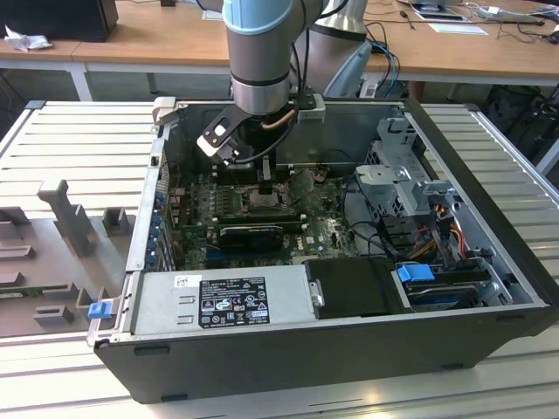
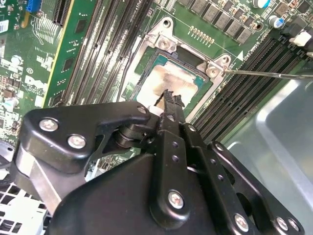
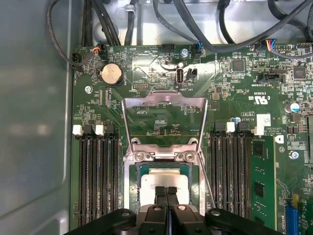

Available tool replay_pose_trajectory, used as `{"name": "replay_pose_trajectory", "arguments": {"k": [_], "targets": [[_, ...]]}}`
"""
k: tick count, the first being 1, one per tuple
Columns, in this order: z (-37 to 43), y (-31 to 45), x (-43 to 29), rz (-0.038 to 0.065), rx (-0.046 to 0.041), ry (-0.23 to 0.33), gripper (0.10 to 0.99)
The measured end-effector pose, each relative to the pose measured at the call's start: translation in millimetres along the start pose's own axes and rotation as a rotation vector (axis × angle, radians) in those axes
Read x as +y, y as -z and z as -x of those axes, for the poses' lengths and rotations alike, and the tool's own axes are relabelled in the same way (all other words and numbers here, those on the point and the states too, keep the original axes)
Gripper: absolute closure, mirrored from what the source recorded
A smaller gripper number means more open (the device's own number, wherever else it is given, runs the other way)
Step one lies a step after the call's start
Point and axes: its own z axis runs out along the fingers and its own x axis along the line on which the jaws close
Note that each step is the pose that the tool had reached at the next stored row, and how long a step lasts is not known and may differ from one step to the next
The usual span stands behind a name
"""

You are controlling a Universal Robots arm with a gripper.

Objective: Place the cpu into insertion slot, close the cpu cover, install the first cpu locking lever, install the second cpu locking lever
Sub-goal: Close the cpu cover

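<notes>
Silver-grey cpu [image 3: 159,177] lies seated in the insertion slot [image 2: 155,59], so the placing step looks finished (or very nearly). Directly over its top the claw [image 3: 166,191] has its fingers pressed together, gripping nothing I can make out. The cpu cover [image 3: 146,100] stands swung open beyond the socket, and lowering it would call for the claw to move clear.

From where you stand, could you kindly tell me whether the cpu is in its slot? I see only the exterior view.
Observer: Yes, in both wrist views the cpu lies flat in the insertion slot.
Operator: Is the cover closed?
Observer: No, in the first wrist view the cpu cover stands swung back, open.
Operator: And the gripper?
Observer: In both wrist views the gripper is shut, poised over the cpu.
</notes>
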Motion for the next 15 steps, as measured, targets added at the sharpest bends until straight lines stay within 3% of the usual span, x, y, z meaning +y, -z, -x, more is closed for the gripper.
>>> {"name": "replay_pose_trajectory", "arguments": {"k": [2, 3, 4, 15], "targets": [[-0.1, 1.8, 0.5, 0.000, 0.0004, 0.000, 0.980], [0.1, 1.4, 6.4, -0.012, 0.0025, -0.001, 0.980], [0.2, 1.4, 7.8, -0.014, 0.0038, -0.001, 0.980], [0.1, 3.5, 8.8, -0.015, 0.0038, -0.001, 0.980]]}}
